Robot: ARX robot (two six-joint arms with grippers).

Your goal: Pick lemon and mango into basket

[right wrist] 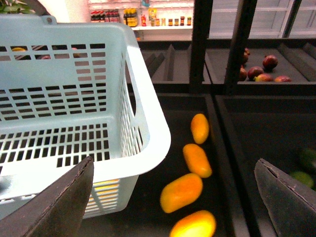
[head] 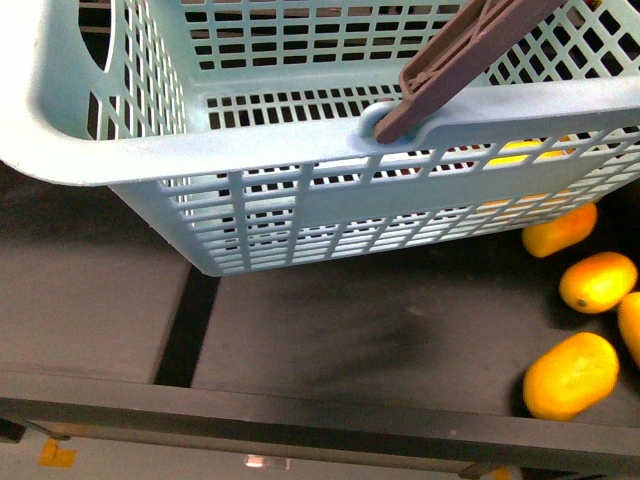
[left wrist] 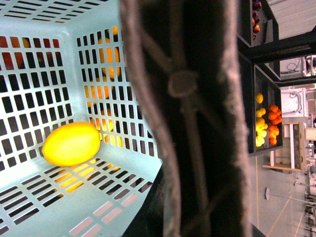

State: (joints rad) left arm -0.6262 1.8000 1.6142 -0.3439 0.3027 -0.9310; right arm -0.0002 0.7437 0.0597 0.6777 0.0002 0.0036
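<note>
Basket (head: 250,140): light turquoise lattice plastic. It fills the upper part of the front view and hangs above a dark shelf (head: 330,340).
Handle (head: 460,60): brown plastic, pinned at the basket's near rim and slanting up across the opening. In the left wrist view it is a blurred, ribbed brown bar (left wrist: 182,123) close to the lens.
Lemon (left wrist: 71,143): bright yellow and oval. It lies on its side on the basket's floor, close to a lattice wall (left wrist: 71,74) near a corner. From the front, a yellow patch (head: 520,155) shows through the near wall.
Right gripper (right wrist: 174,163): jaws spread wide with nothing between them. Both dark fingers (right wrist: 64,202) are apart from the basket's rim (right wrist: 148,113), which curves between them. The gripper hangs over the basket's corner and the shelf beside it.
Left gripper: closed on the basket's handle.
Orange-yellow oblong fruits (right wrist: 197,159): four lie in a loose row on the shelf just beside the basket, outside it. They also show at the right edge of the front view (head: 570,375).
Dark red fruits (right wrist: 269,61): in a farther bin, well apart from the basket. They are too small to tell whether one is the mango.
Green fruits (right wrist: 308,158): in the neighbouring bin, at the edge of the right wrist view.
</note>
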